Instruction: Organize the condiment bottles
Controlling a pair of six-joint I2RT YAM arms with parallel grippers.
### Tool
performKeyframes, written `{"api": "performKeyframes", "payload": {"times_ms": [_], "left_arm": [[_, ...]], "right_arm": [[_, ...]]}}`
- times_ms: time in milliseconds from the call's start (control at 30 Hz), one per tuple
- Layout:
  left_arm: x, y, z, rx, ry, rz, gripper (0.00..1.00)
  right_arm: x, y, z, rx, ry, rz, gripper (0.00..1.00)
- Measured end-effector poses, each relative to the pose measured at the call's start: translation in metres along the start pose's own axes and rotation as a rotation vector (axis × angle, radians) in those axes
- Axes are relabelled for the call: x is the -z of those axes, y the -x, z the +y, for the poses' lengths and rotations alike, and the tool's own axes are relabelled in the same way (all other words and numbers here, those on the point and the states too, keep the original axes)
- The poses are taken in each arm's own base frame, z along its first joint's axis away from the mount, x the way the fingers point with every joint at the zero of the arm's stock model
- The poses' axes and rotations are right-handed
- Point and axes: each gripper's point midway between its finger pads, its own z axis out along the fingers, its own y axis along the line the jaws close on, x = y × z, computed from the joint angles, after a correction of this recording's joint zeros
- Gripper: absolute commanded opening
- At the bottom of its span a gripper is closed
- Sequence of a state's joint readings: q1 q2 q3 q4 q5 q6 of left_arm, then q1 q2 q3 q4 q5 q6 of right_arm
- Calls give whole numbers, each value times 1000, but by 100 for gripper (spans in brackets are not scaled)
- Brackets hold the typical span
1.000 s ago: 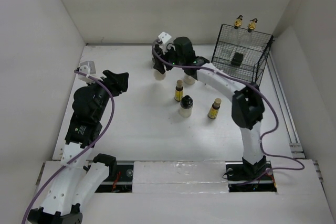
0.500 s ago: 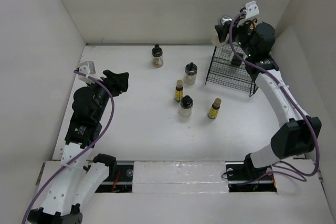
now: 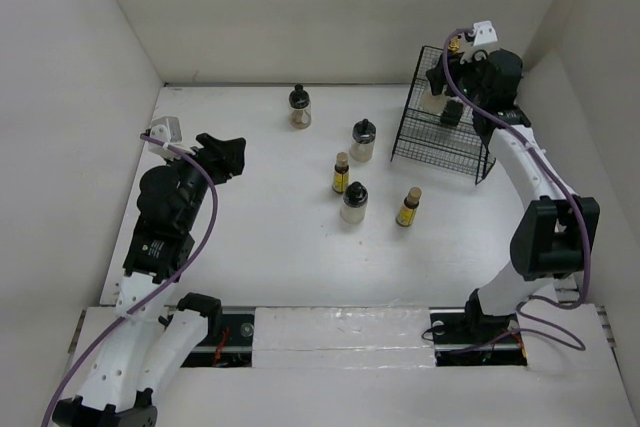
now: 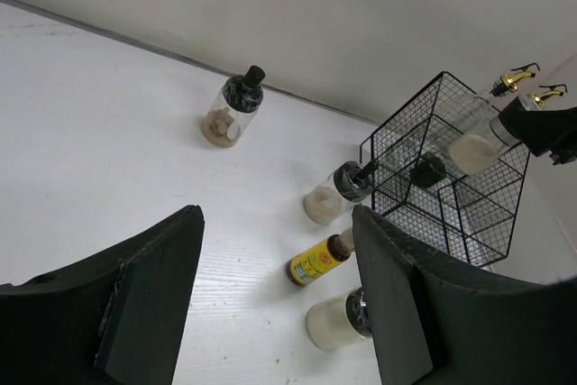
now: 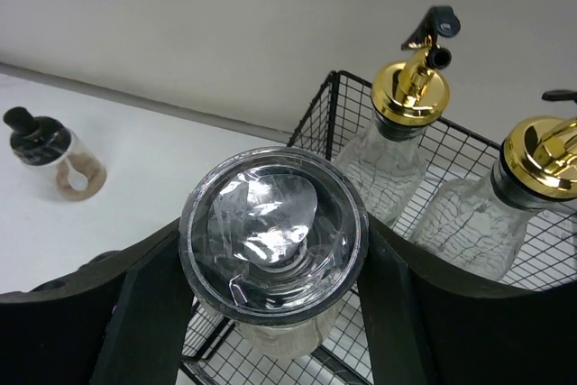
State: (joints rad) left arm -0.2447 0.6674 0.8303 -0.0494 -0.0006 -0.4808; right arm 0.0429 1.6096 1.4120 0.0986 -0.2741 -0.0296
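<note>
My right gripper (image 5: 273,290) is shut on a squat clear jar with a clear lid (image 5: 273,241), holding it upright over the front left part of the black wire rack (image 5: 315,123). Two tall glass bottles with gold pourers (image 5: 410,96) (image 5: 541,146) stand in the rack behind it. From above, the right gripper (image 3: 450,82) sits at the rack's (image 3: 415,142) top. On the table stand three black-capped jars (image 3: 298,107) (image 3: 363,140) (image 3: 354,203) and two yellow bottles (image 3: 341,173) (image 3: 408,207). My left gripper (image 3: 225,152) is open and holds nothing, far left of them.
White walls close in the table at the back and both sides. The rack (image 4: 451,178) stands in the back right corner, with a small dark-capped jar (image 3: 452,112) inside. A purple cable runs along each arm.
The right arm swung from the back middle of the table to the rack with a jar in its jaws, then lowered it a little. The left arm stayed put.
</note>
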Motion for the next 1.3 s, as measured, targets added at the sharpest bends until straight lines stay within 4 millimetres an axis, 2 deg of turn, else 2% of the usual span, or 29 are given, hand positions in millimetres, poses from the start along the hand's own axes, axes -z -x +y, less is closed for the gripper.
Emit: {"api": "performKeyframes", "payload": {"times_ms": [233, 300, 600, 733, 900, 1033, 1100, 1267, 1300], "left_arm": [[1, 1, 0, 0, -2, -3, 64], [1, 1, 0, 0, -2, -3, 64], [1, 1, 0, 0, -2, -3, 64], [1, 1, 0, 0, -2, -3, 64], [1, 0, -1, 0, -3, -1, 64], [1, 0, -1, 0, -4, 0, 64], [0, 0, -1, 0, -4, 2, 64], [-2, -3, -1, 0, -6, 15, 65], [-2, -4, -1, 0, -6, 17, 65]], "right_arm": [[-22, -30, -15, -20, -30, 55, 38], [-28, -30, -18, -28, -42, 39, 38], [-32, -18, -36, -54, -168, -59, 39], [-33, -40, -32, -64, -187, -42, 39], [-41, -85, -24, -83, -182, 19, 39], [-43, -121, -19, -95, -180, 88, 46], [-43, -130, -16, -96, -178, 103, 52], [-44, -134, -14, -97, -183, 106, 69], [-44, -134, -14, -97, -184, 106, 75]]}}
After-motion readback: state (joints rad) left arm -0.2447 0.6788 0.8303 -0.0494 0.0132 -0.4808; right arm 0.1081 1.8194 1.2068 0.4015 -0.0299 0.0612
